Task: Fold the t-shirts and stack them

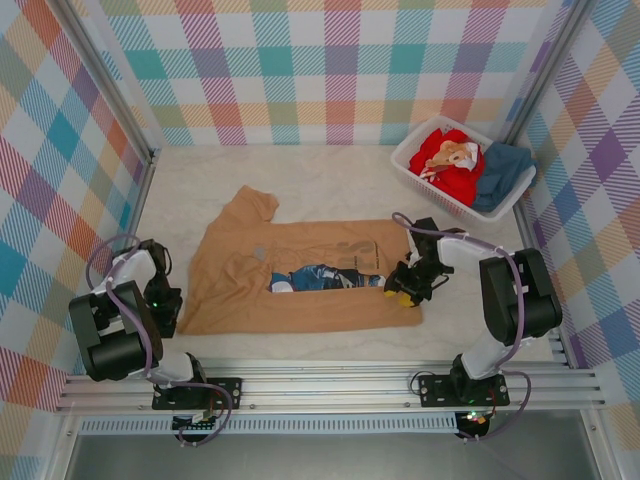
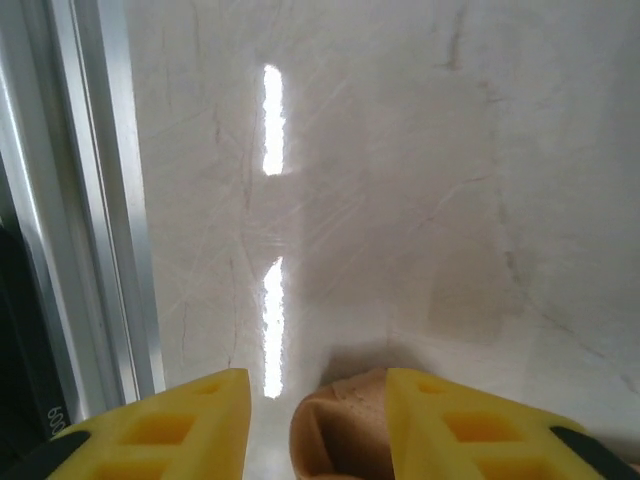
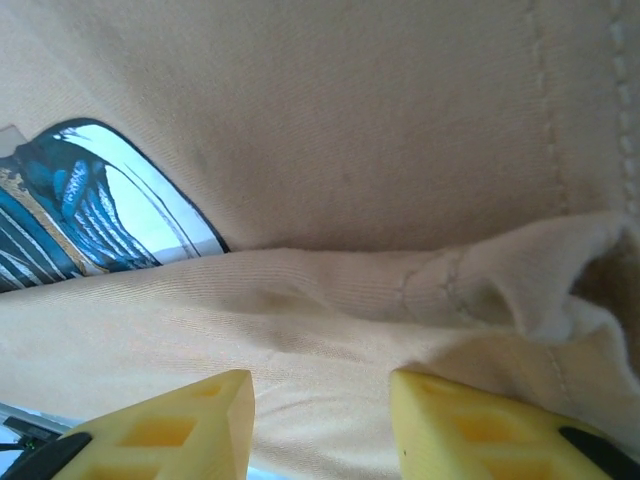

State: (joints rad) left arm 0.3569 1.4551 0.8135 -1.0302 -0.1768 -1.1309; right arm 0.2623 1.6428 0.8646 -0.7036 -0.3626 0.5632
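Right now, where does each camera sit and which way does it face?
Top: overhead from the near edge, looking down on table, left arm, right arm, tan shirt.
Left wrist: faces bare table beside rail; own yellow fingers.
Right wrist: faces shirt's fold and blue print; own yellow fingers.
Shared: blue print, in top and right wrist.

Your left arm [image 1: 112, 330] and right arm [image 1: 512, 300] wear black joint housings on white links, a lilac cable [image 1: 100, 260] looping along each; their fingers [image 2: 190, 420] are blocky yellow, moulded with square recesses
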